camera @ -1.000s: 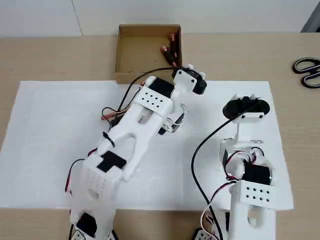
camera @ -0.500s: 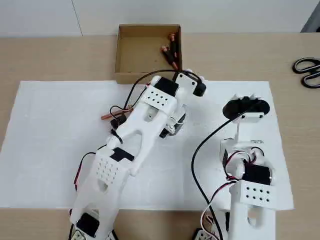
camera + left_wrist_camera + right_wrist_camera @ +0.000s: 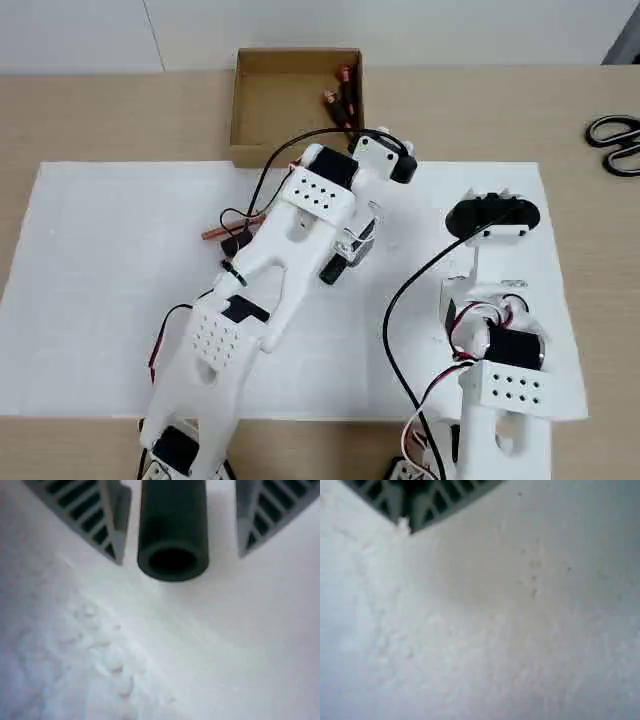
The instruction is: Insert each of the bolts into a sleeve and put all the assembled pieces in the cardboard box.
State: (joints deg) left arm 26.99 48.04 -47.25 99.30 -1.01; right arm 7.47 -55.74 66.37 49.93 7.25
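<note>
A black sleeve (image 3: 172,530) lies on the white mat between the two fingers of my left gripper (image 3: 180,552), with a gap on each side; that gripper is open. From above, the sleeve (image 3: 333,268) pokes out beside the left gripper (image 3: 352,243), well away from the cardboard box (image 3: 285,110). Assembled pieces (image 3: 343,95) lie in the box's right corner. A copper bolt (image 3: 214,233) rests on the mat, partly under the left arm. My right gripper (image 3: 405,521) points down at the bare mat, shut and holding nothing.
The white mat (image 3: 100,280) covers most of the wooden table. Black scissors (image 3: 615,140) lie at the far right edge. The right arm (image 3: 495,340) stands folded at the mat's right side, its cable looping across the middle.
The left arm stretched slightly forward and sank lower over the mat, and its wrist turned a little, so more of the black sleeve now shows beside the gripper. The right arm kept still.
</note>
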